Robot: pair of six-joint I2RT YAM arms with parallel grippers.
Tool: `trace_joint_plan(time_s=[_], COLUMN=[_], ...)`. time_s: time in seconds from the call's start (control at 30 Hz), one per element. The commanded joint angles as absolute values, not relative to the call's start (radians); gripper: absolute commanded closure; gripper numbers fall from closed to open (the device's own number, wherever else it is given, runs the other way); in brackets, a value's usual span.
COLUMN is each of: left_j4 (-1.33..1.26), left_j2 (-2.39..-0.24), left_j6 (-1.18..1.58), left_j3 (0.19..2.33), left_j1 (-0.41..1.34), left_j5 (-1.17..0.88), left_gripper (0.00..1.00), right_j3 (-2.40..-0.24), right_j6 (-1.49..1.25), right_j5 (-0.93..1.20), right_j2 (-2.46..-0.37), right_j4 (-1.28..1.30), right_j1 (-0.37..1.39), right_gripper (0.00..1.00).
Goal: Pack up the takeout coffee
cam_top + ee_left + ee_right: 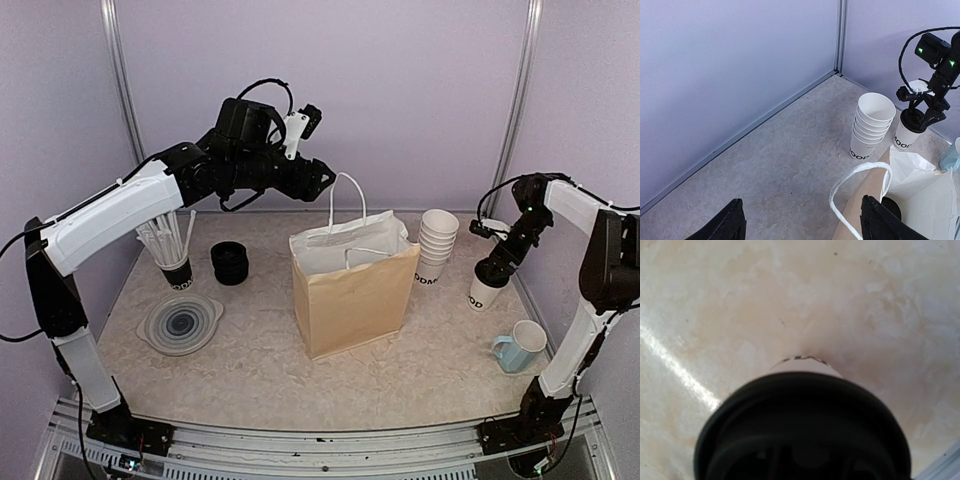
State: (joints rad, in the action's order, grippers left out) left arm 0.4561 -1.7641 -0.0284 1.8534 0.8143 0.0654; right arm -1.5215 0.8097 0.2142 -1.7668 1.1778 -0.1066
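Note:
One takeout coffee cup (pixel 486 293), white with a black lid, stands on the table at the right (pixel 905 140). My right gripper (pixel 497 266) is down over its lid, fingers on either side (pixel 917 112). The lid (pixel 805 430) fills the lower middle of the right wrist view and hides the fingers, so contact does not show. A brown paper bag (pixel 350 300) stands open at mid table. Inside it the black lid of another takeout coffee cup (pixel 890 207) shows. My left gripper (pixel 322 178) hovers above the bag's rear edge, open and empty (pixel 801 200).
A stack of lidless white cups (pixel 436 245) stands between the bag and the right cup. A light blue mug (pixel 520 346) sits near right. On the left are a cup of straws (pixel 174 255), a stack of black lids (pixel 230 263) and a clear round lid (pixel 181 322).

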Motion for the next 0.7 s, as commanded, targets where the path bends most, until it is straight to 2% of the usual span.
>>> trace_joint_plan(time_s=[0.0,0.1,0.27,0.4,0.57,0.67], left_j4=[0.455,0.459,0.467,0.476,0.483,0.455], left_j2=[-1.743,-1.745,-1.739,-1.723,-1.688,-1.645], left_j6=[-0.032,-0.030,-0.027,-0.028,0.028,0.117], left_j3=[1.835,1.835,1.840,1.845,1.835,1.787], left_j1=[0.810,0.810,0.810,0.809,0.781,0.718], left_j5=[0.090,0.087,0.088,0.103,0.136,0.116], left_gripper=[0.23,0.23,0.23,0.23,0.22,0.17], right_j3=[-1.519,-1.503,-1.501,-1.493,-1.407,-1.370], right_j6=[0.796,0.798,0.780,0.781,0.786,0.792], right_j5=[0.221,0.234,0.232,0.248,0.265,0.290], right_j2=[-1.782,-1.777,-1.748,-1.666,-1.519,-1.440], right_j4=[1.207,1.216,1.235,1.257,1.270,1.283], right_j1=[-0.106,-0.101,-0.092,-0.060,0.106,0.235], right_gripper=[0.22,0.24,0.35,0.36,0.36,0.36])
